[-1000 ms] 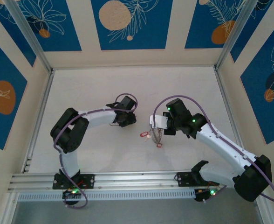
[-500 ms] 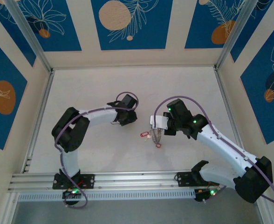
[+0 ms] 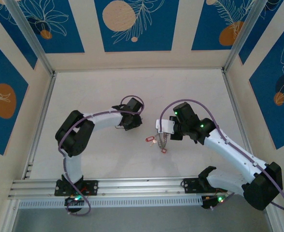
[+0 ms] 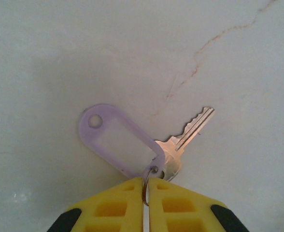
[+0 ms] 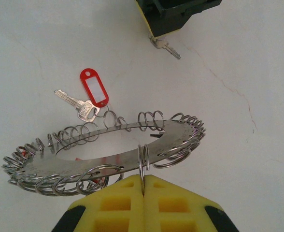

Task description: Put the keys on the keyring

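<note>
Jaws of left gripper point(image 4: 145, 193) pinch the ring of a lilac-tagged key point(image 4: 190, 133) ahead. Right gripper point(image 5: 143, 186) clamps a keyring point(image 5: 108, 150) loop.

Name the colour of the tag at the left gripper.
Pale purple tag, best in the left wrist view.

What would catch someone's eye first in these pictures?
A flat metal keyring fringed with wire loops, held tilted in the right arm's yellow fingers. A red-tagged key sits beside its far edge. The left arm's yellow fingers pinch the small ring of a purple-tagged key.
</note>
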